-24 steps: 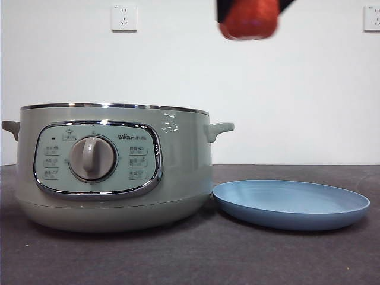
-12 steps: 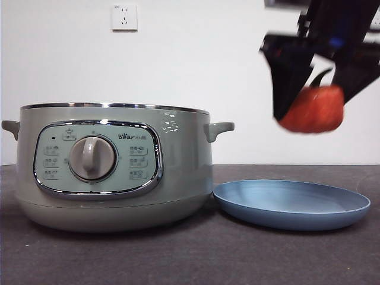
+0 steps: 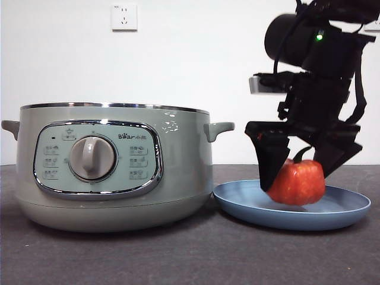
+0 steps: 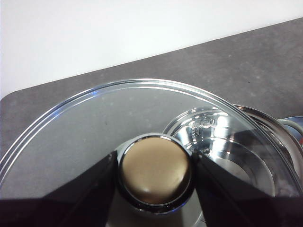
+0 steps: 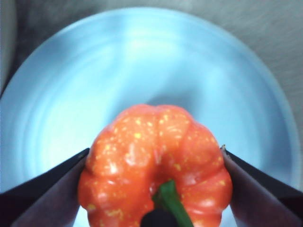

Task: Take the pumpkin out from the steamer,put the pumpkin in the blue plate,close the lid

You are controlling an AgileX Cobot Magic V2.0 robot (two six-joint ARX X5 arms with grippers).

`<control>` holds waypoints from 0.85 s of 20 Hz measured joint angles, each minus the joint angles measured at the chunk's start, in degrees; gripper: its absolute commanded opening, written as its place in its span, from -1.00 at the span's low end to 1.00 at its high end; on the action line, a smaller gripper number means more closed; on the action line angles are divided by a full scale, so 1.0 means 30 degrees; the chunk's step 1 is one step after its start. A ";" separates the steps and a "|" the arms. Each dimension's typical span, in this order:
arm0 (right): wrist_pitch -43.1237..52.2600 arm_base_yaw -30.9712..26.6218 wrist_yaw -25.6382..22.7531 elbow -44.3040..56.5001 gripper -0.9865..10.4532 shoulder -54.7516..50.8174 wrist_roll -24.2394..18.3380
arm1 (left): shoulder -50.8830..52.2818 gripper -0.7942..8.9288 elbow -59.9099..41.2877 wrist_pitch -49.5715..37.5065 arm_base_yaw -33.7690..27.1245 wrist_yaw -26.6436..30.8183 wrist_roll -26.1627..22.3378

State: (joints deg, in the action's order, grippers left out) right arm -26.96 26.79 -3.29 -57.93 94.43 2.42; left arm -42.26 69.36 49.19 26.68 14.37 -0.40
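Down from its spot high above the table half a second ago, the right gripper (image 3: 300, 178) has carried the pumpkin (image 3: 297, 181) into the blue plate (image 3: 237, 200), jaws pinching its ribbed sides, though whether it rests on the plate or hangs just clear is hard to tell. Just left of the plate stands the open steamer (image 3: 113, 166). Out of the front view, the left gripper (image 4: 154, 165) clamps the lid (image 4: 85, 127) by its knob (image 4: 154, 172) above the pot.

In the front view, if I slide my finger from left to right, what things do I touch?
The steamer → the blue plate → the pumpkin, gripped by the right gripper over the plate.
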 measured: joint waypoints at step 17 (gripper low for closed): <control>-0.1311 -0.0306 0.0102 0.0000 0.05 -0.3366 0.0466 | -0.3781 -0.86 0.0000 -0.2455 0.0000 -0.2623 0.0000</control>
State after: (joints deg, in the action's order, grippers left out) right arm -30.89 25.87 -2.98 -57.93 84.34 3.81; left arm -53.60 69.36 41.82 26.68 6.50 -0.40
